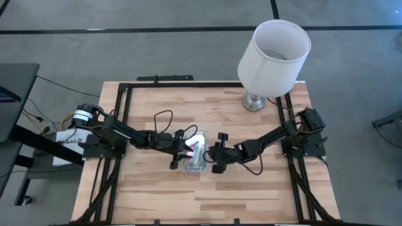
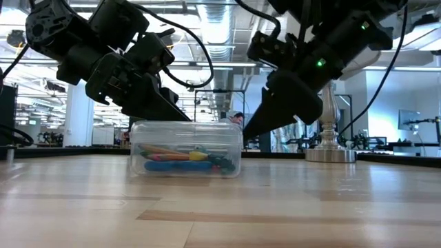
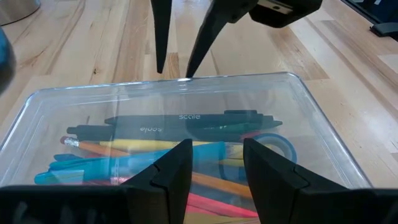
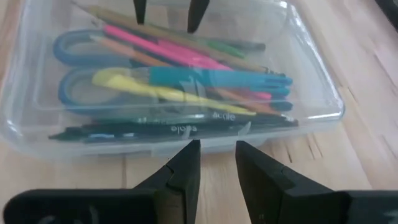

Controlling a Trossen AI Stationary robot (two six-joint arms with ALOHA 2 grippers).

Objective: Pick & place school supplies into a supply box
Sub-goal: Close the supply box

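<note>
The supply box (image 1: 195, 154) is a clear plastic box that rests flat on the table's middle with its lid on. Inside lie the school supplies (image 4: 186, 81): black pens, orange and yellow pencils, a pink marker, blue pens and blue-handled scissors. My left gripper (image 3: 217, 146) slants down from the table's left, open, with its fingertips over the lid's left part. My right gripper (image 4: 216, 146) slants down from the table's right, open. Its fingertips are at the box's right long side, and nothing is between them. My left gripper has its fingertips (image 2: 178, 114) right at the lid's top (image 3: 214, 134) near the box's left long edge, coming slantwise from the left. Whether they touch the lid I cannot tell. My right gripper has its fingertips (image 2: 249, 131) at the upper edge of the box's right long side (image 4: 214, 134), coming slantwise from the right. Whether they touch it I cannot tell.
A lamp with a large white shade (image 1: 274, 56) stands on its metal foot (image 2: 331, 154) at the table's far right corner. Bare wooden table top (image 1: 207, 194) lies between the box and the near edge. Cables trail from both arms.
</note>
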